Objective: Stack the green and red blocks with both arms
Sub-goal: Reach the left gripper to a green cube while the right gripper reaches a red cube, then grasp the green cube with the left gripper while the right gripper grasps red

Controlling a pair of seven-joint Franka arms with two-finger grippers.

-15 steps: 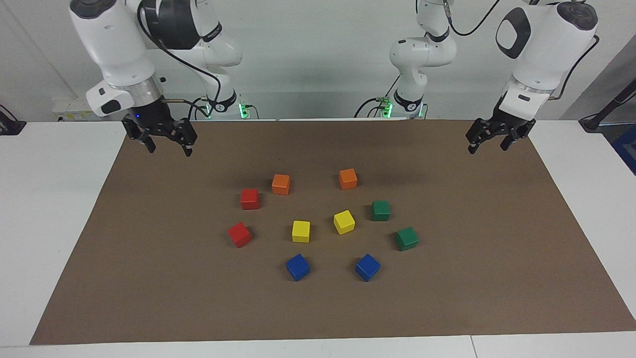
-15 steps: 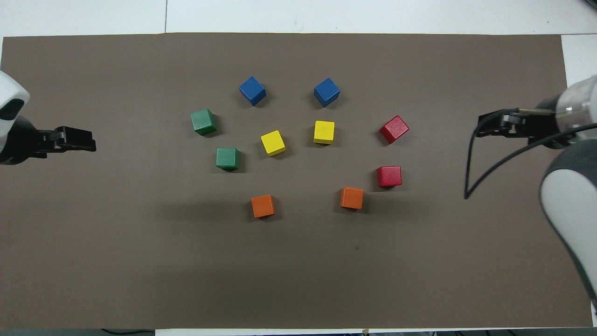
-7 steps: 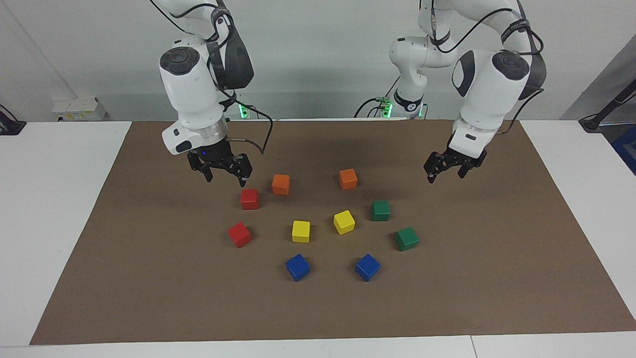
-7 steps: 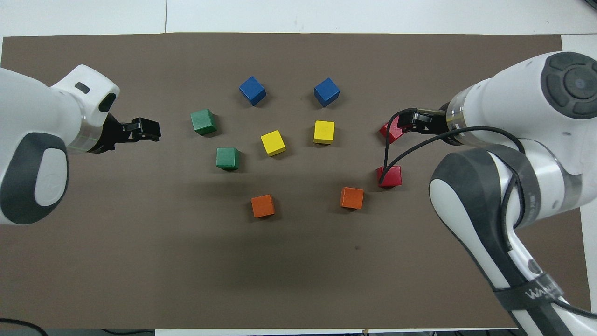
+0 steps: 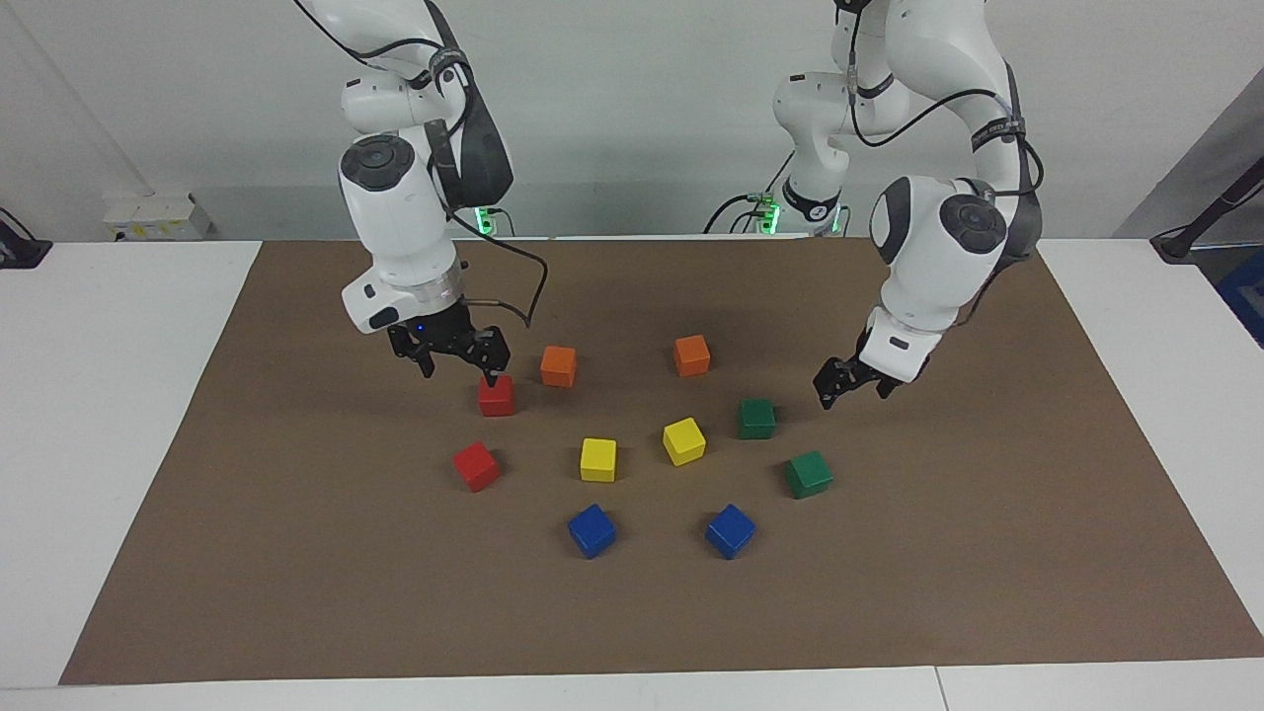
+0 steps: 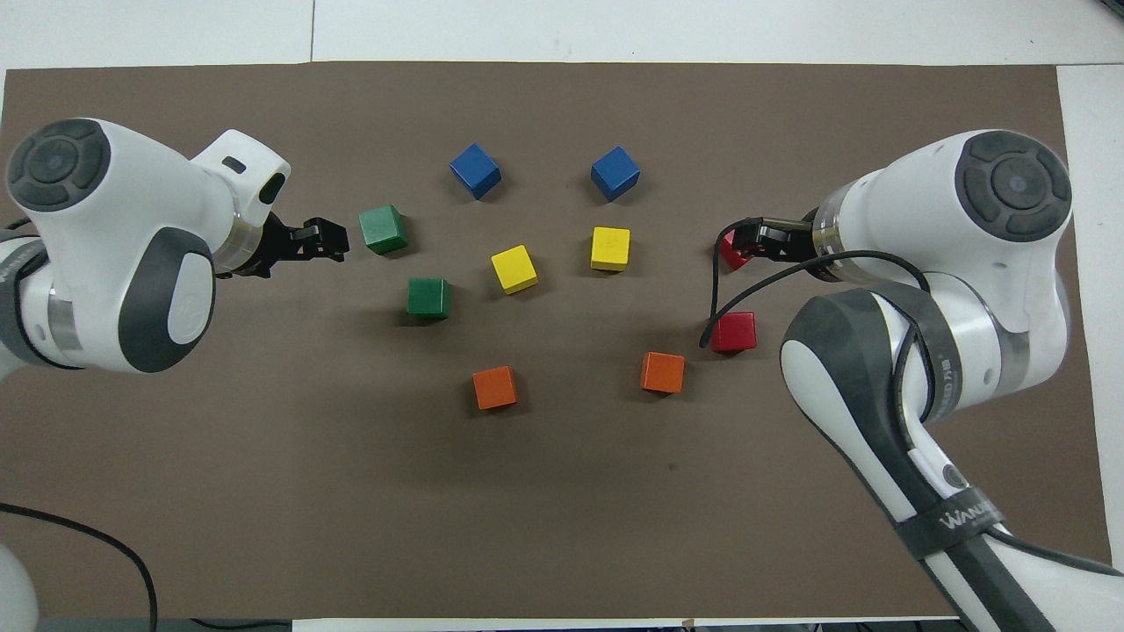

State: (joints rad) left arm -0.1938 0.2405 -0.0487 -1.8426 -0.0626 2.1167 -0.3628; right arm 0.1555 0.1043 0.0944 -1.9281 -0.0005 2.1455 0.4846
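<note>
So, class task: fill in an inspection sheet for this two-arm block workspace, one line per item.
Surface: brown mat on a white table, flat.
Job's things: two red blocks and two green blocks, each alone on the mat, none stacked.
Clutter: two orange blocks, two yellow blocks, two blue blocks.
Grippers: right end effector open, raised by the red blocks; left end effector open, raised by the green blocks; neither holds anything.
Cables: black cable looping from the right wrist.
Surroundings: plain wall.
</note>
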